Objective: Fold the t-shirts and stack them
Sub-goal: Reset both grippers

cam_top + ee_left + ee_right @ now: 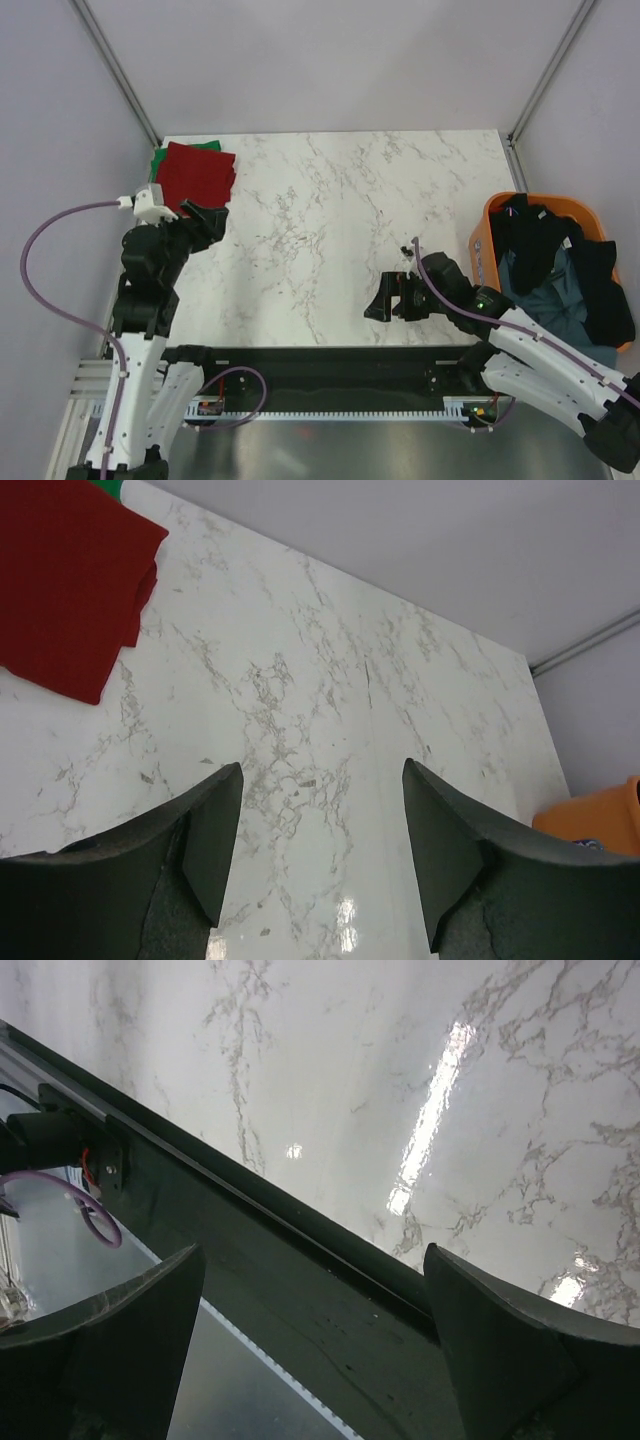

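The top view shows the orange basket (479,250) at the right, holding a black garment (530,240) and a grey-blue garment (550,295). At the tabletop's (330,220) far-left corner, the dark red t-shirt (198,178) lies folded on the green t-shirt (158,162). The left tool (210,222) is near them, its 2 fingers apart and empty. The right wrist view shows no shirts, only the right tool (315,1270), also apart, over the tabletop's near edge.

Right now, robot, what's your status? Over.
Left gripper open, empty; right gripper open, empty. Dark red shirt folded on green shirt, far-left corner. Black and grey-blue garments in orange basket. No obstruction seen.
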